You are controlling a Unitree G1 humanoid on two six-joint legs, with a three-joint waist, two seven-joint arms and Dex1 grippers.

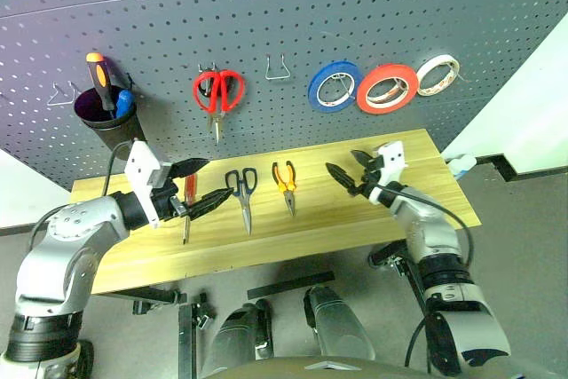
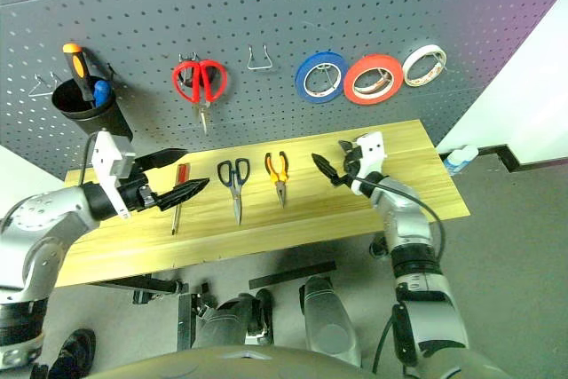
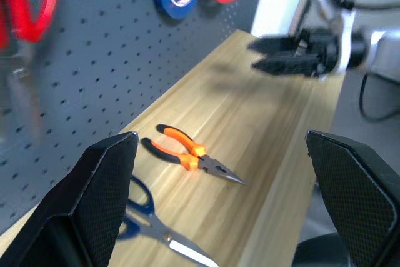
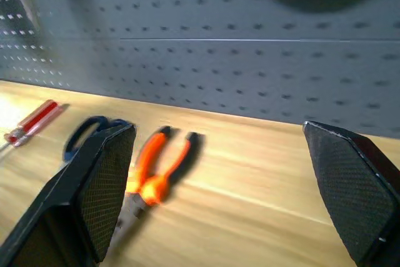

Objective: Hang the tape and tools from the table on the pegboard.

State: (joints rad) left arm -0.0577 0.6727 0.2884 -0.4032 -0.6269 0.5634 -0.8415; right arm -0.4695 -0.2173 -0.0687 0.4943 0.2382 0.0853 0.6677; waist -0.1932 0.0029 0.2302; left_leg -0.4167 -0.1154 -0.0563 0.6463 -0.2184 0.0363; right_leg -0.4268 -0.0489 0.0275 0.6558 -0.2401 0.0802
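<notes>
Even, bright light falls from overhead. Soft shadows lie on the light yellowish wood tabletop (image 1: 355,219). In the right wrist view the orange-and-black-handled pliers (image 4: 153,176) just beyond the right gripper (image 4: 228,195) are smeared by blur.

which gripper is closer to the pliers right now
Right, though not by much. The right gripper hovers open beside the pliers, toward the table's right end. The left gripper hovers open farther off, beyond the black scissors.
</notes>
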